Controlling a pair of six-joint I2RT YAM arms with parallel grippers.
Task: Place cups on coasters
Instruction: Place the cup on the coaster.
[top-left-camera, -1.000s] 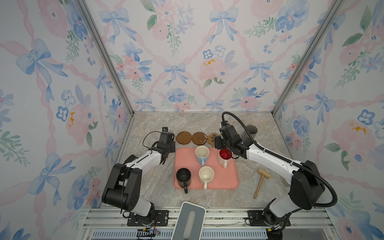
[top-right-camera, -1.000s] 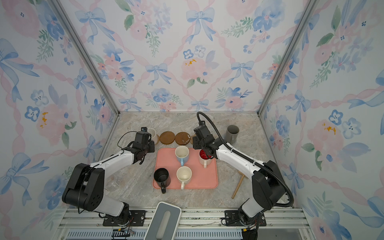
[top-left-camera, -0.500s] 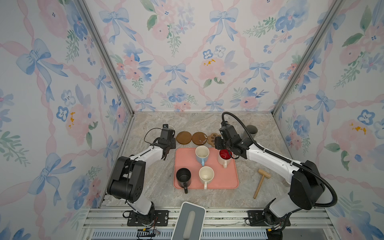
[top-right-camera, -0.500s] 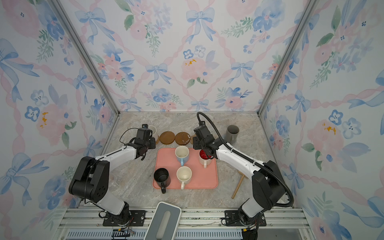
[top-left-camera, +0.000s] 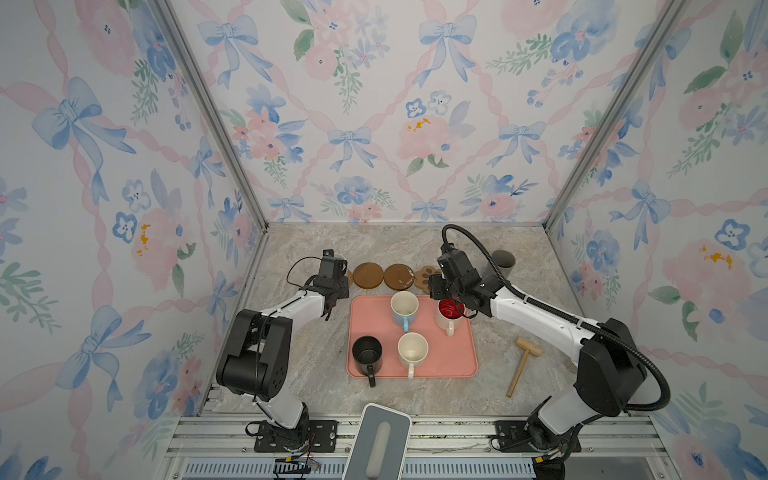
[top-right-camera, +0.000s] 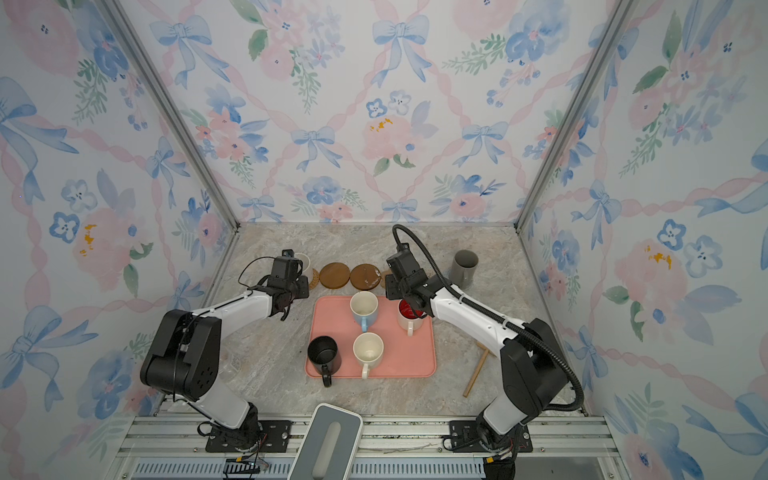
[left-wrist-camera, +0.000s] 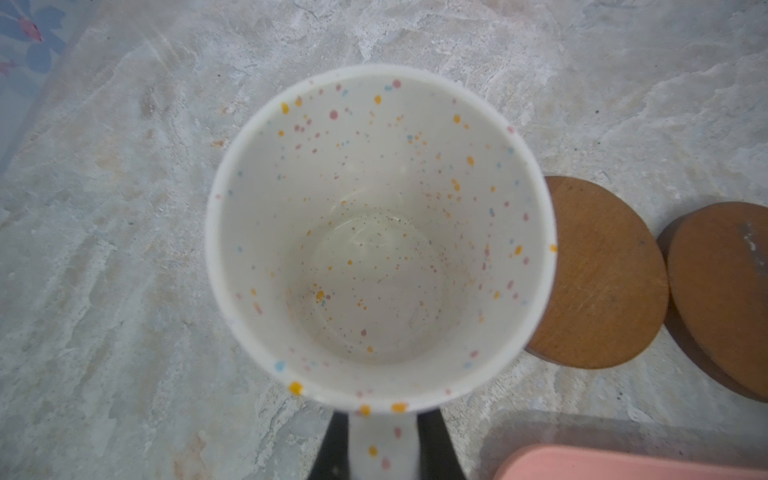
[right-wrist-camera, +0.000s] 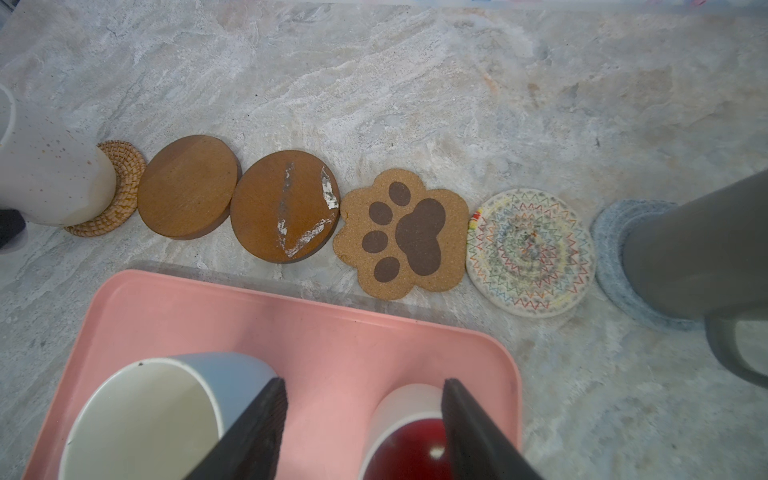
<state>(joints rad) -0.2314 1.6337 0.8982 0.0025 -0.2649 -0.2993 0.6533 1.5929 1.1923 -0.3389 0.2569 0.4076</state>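
While my left gripper (left-wrist-camera: 382, 451) clamps the handle of the speckled cup (left-wrist-camera: 374, 232), upright on the rattan coaster (right-wrist-camera: 122, 187), handle pointing back along my arm, my right gripper (right-wrist-camera: 363, 386) gapes over the red-lined cup (right-wrist-camera: 409, 444) on the tray (right-wrist-camera: 291, 324).

The marble-patterned tabletop (top-left-camera: 415, 245) carries a pink tray (top-left-camera: 453, 357) near its middle. Behind the tray, six coasters lie in a close row. In order they are a tan rattan round (right-wrist-camera: 124, 187) partly under a white cup (right-wrist-camera: 50, 174), two brown rounds (right-wrist-camera: 187, 187) (right-wrist-camera: 282, 208), a paw-shaped one (right-wrist-camera: 403, 232), a cream woven round (right-wrist-camera: 530, 249) and a light-blue round (right-wrist-camera: 606, 249) partly under a grey cup (right-wrist-camera: 698, 249). A wooden mallet (top-left-camera: 518, 370) lies flat beside the tray, on the right arm's side, apart from it.
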